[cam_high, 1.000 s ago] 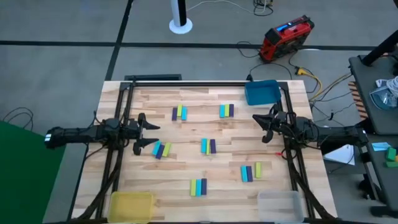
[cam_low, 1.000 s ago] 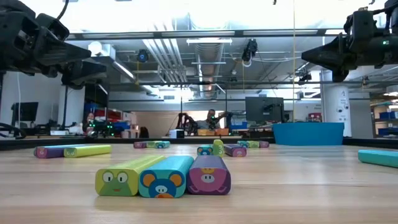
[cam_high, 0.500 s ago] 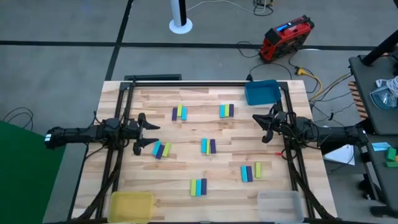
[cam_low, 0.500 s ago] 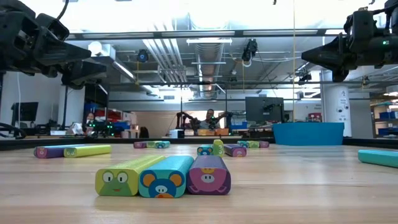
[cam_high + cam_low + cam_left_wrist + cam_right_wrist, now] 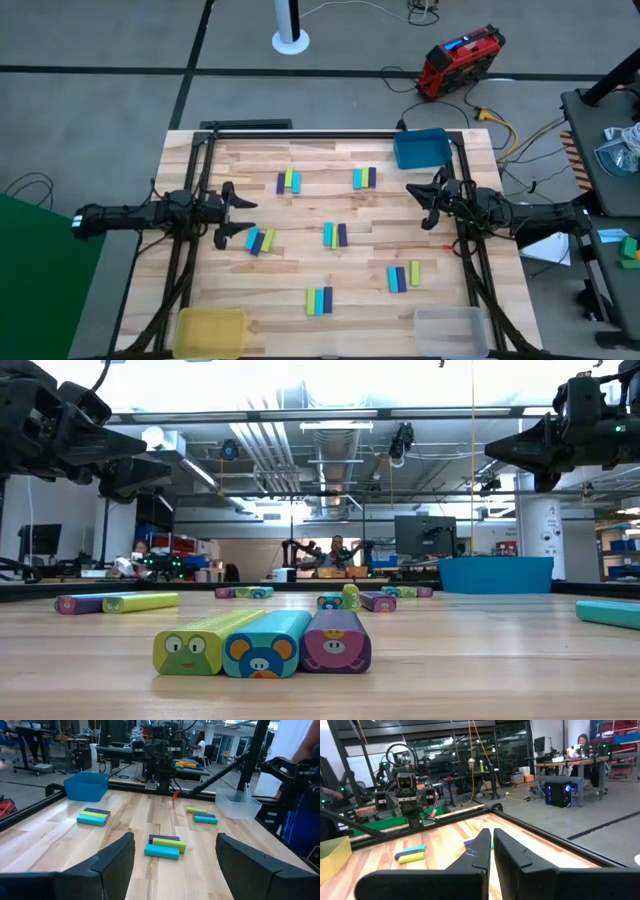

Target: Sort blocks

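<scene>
Nothing sorted yet, I'd judge: the yellow square tray (image 5: 211,329) at lower left, clear tray (image 5: 449,328) at lower right and blue bin (image 5: 420,149) at upper right all look empty.

The small flat bar blocks in cyan, yellow-green and purple sit in six mixed trios on the pale wood-plank table (image 5: 300,210). Nearest the bottom edge: one trio (image 5: 319,300) bottom centre, another (image 5: 403,276) lower right. Then centre trio (image 5: 335,235) and one (image 5: 258,240) tilted at centre left. Farthest: two trios (image 5: 289,181) (image 5: 364,178) in the upper middle. Long axes mostly run top-to-bottom in frame.

My left gripper (image 5: 232,214) hangs spread wide beside the tilted trio, holding nothing. Right gripper (image 5: 424,205) hovers at the right, fingers pressed together, empty.

All sorting remains.
</scene>
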Tool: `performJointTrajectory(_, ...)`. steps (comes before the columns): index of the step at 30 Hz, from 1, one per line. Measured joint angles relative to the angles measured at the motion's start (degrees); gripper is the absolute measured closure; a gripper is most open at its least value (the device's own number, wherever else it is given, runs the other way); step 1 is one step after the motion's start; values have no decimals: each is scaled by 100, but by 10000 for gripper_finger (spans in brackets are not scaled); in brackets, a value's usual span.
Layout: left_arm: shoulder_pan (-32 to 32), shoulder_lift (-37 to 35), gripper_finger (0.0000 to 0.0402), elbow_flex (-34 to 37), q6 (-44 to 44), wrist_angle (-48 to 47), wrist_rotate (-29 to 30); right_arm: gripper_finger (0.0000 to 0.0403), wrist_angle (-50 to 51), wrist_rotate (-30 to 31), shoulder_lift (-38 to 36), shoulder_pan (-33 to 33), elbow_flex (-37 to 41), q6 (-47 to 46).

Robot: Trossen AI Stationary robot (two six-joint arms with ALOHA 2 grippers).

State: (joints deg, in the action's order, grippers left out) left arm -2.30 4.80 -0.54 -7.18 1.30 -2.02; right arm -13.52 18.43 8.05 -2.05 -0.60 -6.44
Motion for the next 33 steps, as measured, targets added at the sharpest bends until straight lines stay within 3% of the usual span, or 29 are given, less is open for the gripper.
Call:
performJointTrajectory(28, 1, 0, 148, 0, 0, -1, 0, 390, -140, 40, 2, -8, 0, 309)
performJointTrajectory(33, 1, 0, 148, 0, 0, 0, 0, 390, -589, 71, -2, -14, 0, -1031)
